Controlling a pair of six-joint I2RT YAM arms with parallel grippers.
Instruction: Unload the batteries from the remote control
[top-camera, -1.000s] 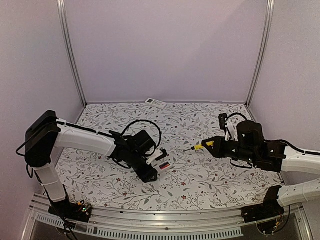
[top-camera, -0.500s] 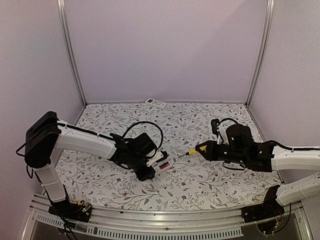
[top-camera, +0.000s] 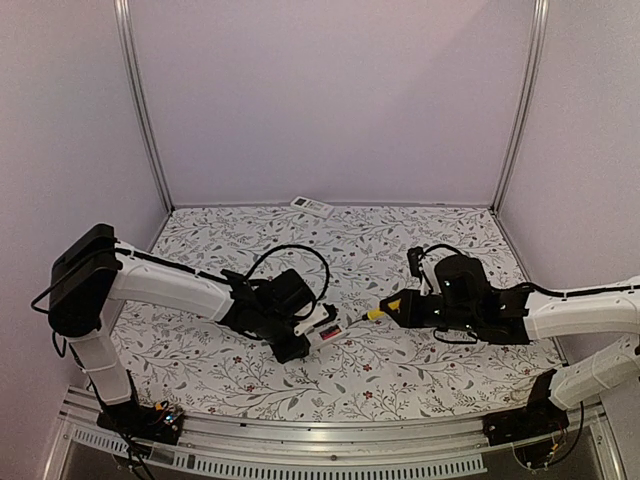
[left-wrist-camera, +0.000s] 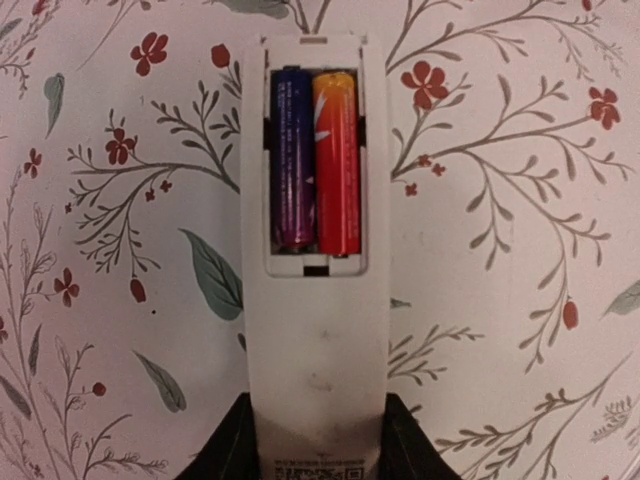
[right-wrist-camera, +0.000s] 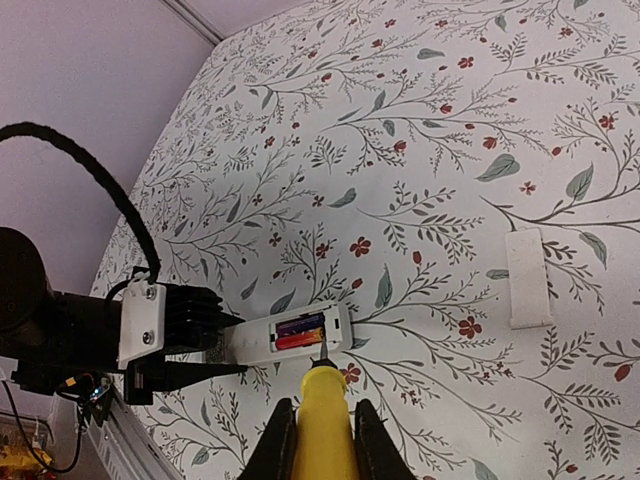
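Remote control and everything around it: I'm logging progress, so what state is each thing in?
Remote control: back up, compartment uncovered, gripped by left gripper.
Batteries: both seated in the compartment.
Screwdriver: held by right gripper, tip at the compartment.
White strip: lying flat on the table, apart.
Other remote: lying flat at the far edge.

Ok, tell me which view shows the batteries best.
Left wrist: the batteries lie close-up, side by side in the open compartment of the remote control. Right wrist shows them small, near the screwdriver tip. Top external shows only a reddish speck.
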